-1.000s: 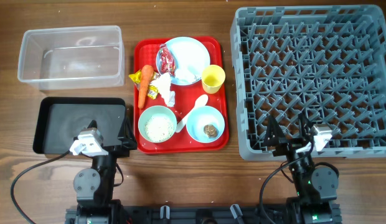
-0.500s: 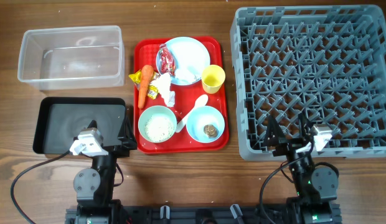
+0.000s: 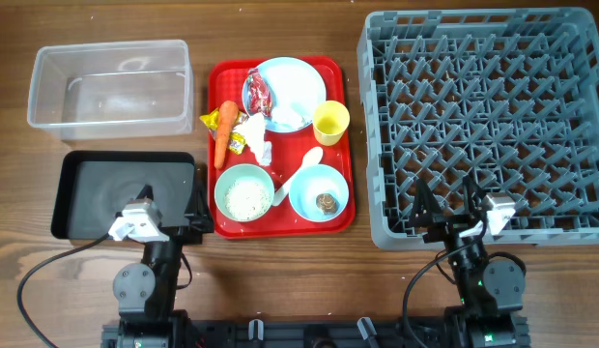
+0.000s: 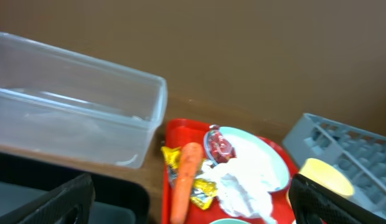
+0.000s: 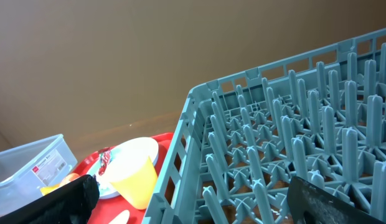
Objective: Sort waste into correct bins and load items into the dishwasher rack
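Overhead shows both jaws wide open, holding nothing. If you tip the green bowl [image 3: 219, 191], rice [image 3: 245, 199] could spill out.

the table [image 3: 280, 280] is smooth, matt brown wood grain. the clear tub [image 3: 39, 97] is glossy see-through plastic, the black tray [image 3: 97, 179] faintly shiny plastic, the red tray [image 3: 350, 184] glossy plastic, the dishwasher rack [image 3: 493, 106] matt grey moulded plastic. the tissues [image 3: 261, 150] look like soft crumpled paper.
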`<state>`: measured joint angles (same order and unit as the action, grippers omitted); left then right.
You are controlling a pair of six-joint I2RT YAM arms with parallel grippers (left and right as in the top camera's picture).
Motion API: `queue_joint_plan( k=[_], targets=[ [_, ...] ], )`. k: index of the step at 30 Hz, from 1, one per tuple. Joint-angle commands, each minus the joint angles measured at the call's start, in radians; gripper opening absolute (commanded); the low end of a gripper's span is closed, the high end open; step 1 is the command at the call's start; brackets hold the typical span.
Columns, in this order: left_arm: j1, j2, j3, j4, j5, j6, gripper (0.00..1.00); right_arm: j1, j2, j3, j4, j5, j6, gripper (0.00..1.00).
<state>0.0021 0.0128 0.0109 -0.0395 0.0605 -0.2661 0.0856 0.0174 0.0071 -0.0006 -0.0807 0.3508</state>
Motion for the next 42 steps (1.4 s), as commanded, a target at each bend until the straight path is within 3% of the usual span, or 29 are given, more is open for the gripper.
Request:
queue_joint_plan(
  k=[1, 12, 22, 30, 42],
  targets=[
    [0.003, -0.010, -0.005, 0.014, 0.082, 0.019, 1.00, 0.007, -0.007, -0.002, 0.003, 0.013, -0.007, 1.00],
    [0.003, -0.010, 0.017, 0.000, 0.089, 0.004, 1.00, 0.007, -0.007, -0.002, 0.003, 0.013, -0.007, 1.00],
    [0.003, 0.115, 0.361, -0.258, 0.089, 0.002, 1.00, 0.007, -0.007, -0.002, 0.003, 0.013, -0.007, 1.00],
    [0.002, 0.488, 0.766, -0.452, 0.108, 0.019, 1.00, 0.007, -0.007, -0.002, 0.003, 0.013, -0.007, 1.00],
    [-0.058, 1.229, 1.532, -1.080, 0.112, 0.053, 1.00, 0.007, -0.007, -0.002, 0.003, 0.013, -0.007, 1.00]
  ],
)
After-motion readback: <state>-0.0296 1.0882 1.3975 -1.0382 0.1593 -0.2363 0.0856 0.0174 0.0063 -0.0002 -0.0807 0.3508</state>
